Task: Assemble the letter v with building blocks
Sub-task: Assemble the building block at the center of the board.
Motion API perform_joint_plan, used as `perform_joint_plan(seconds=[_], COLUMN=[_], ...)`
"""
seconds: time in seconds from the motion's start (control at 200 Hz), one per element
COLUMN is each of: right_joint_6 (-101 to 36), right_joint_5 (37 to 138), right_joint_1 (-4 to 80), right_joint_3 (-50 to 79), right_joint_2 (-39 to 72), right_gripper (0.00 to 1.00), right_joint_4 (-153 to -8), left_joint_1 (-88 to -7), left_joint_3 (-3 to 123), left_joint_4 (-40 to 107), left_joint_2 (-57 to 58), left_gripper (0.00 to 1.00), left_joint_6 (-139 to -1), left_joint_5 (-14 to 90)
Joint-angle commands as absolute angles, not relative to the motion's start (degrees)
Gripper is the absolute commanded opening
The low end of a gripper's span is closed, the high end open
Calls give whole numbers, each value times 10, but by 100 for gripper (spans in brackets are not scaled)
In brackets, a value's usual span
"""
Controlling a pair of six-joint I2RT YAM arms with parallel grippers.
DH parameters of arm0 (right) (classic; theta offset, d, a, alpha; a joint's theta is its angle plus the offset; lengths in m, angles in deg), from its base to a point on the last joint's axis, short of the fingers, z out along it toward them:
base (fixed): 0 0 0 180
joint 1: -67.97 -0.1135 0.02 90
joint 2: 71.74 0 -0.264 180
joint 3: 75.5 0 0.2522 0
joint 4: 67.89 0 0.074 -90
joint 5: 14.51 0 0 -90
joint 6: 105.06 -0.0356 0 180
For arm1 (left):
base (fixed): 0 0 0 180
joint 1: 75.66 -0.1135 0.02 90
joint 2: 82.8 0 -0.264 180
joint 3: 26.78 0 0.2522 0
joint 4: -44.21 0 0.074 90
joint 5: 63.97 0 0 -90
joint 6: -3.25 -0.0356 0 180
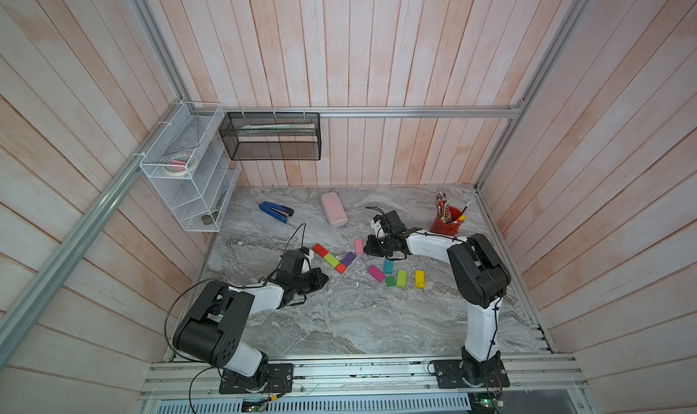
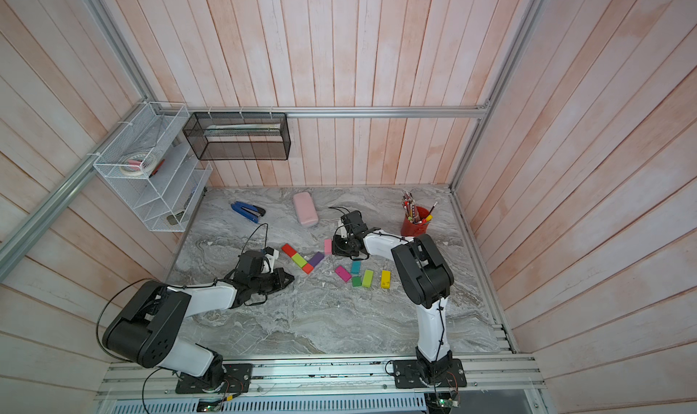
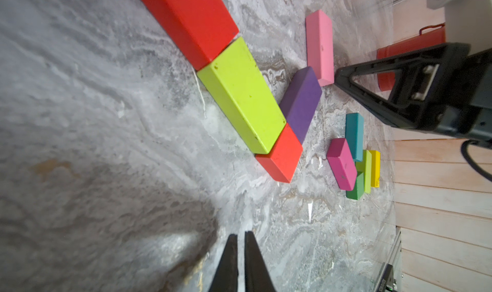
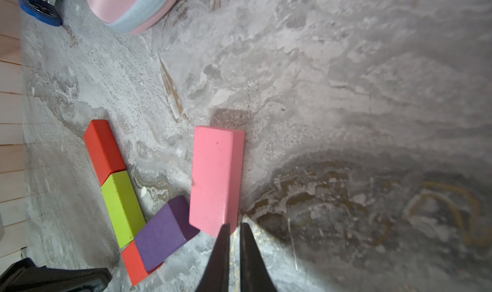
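Assembly of the V is judged to be about half done. On the bench (image 1: 339, 317), 1 arm of the letter is laid: a red brick (image 1: 320, 249) and a lime brick (image 1: 332, 260) are joined end to end, and a short red cube (image 1: 341, 268) is set at the point. A purple brick (image 1: 348, 259) is placed slanting up from the cube as the start of arm 2. The pink brick (image 4: 215, 176) lies just beside the upper end of the purple one, but it is turned off the purple line, so this arm looks bent.

The right fingers (image 4: 222, 248) are seen close together with nothing between them, and their tips are at the near corner of the pink brick; whether it is touched cannot be told. The left fingers (image 3: 231, 253) are also together and empty, over bare bench near the cube. 5 spare bricks (image 1: 401, 278) lie in a loose group beside the letter.

The step in hand seems to be the aligning of the pink brick. For the next move, a gentle sideways push on its end is probably needed, and the purple brick must not be disturbed.
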State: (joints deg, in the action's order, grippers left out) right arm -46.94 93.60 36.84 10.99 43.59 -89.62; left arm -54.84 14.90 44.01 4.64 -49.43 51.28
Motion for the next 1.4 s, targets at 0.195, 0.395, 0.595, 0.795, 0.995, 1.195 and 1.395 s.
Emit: perform_joint_plan(seconds=[0.195, 0.395, 0.595, 0.795, 0.995, 1.195, 1.395], right_joint_6=[-471, -471, -470, -471, -464, -456, -444], right_joint_5=[944, 943, 949, 955, 946, 932, 939], right_joint_1=[357, 355, 355, 355, 356, 364, 403], right_joint_3=[106, 109, 113, 118, 108, 109, 125], right_joint_2=[456, 459, 464, 473, 465, 455, 471], right_gripper=[12, 12, 12, 12, 12, 12, 12], right_joint_4=[-907, -909, -908, -907, -917, -919, -927], left_joint_1=[-545, -545, -545, -545, -545, -545, -545], left_joint_3=[149, 149, 148, 147, 147, 147, 150], left_joint_4=[448, 447, 448, 449, 449, 455, 454], left_joint_2=[57, 57, 59, 58, 60, 64, 67], left_gripper=[10, 10, 10, 10, 10, 9, 8], left_joint_6=[-501, -502, -501, -501, -501, -498, -498], left_joint_5=[519, 518, 518, 517, 517, 522, 524])
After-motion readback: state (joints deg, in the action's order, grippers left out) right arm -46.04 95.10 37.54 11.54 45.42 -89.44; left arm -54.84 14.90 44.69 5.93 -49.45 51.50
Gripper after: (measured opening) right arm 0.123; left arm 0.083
